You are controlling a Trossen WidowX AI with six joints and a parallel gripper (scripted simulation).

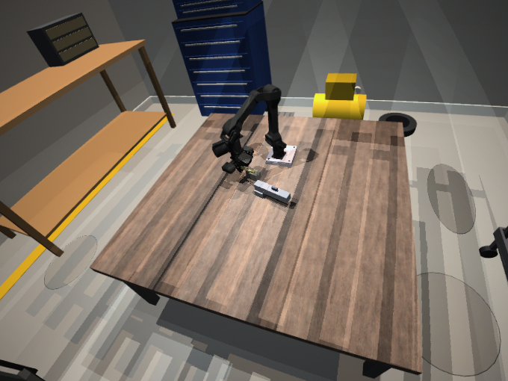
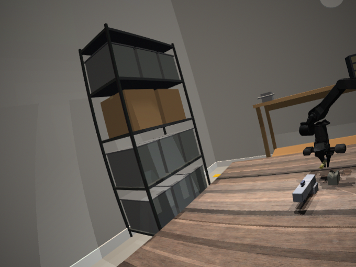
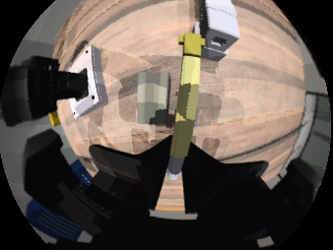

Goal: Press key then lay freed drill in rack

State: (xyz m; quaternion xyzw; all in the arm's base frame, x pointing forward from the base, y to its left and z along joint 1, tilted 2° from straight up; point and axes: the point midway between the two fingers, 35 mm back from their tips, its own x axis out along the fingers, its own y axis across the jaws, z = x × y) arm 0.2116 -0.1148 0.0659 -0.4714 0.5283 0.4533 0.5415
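Yellow drill [image 3: 183, 99] hangs clamped in the pincer [image 3: 175, 167], seemingly freed; laying it in the rack [image 3: 153, 93] remains.

The wooden bench [image 1: 287, 262] fills the middle of the top view. Toward its upper centre sit the arm's pale base plate [image 1: 290, 159], a grey block [image 1: 271, 191] with a dark key [image 1: 274, 187] on top, and a small olive rack [image 1: 251, 173] just left of the block.
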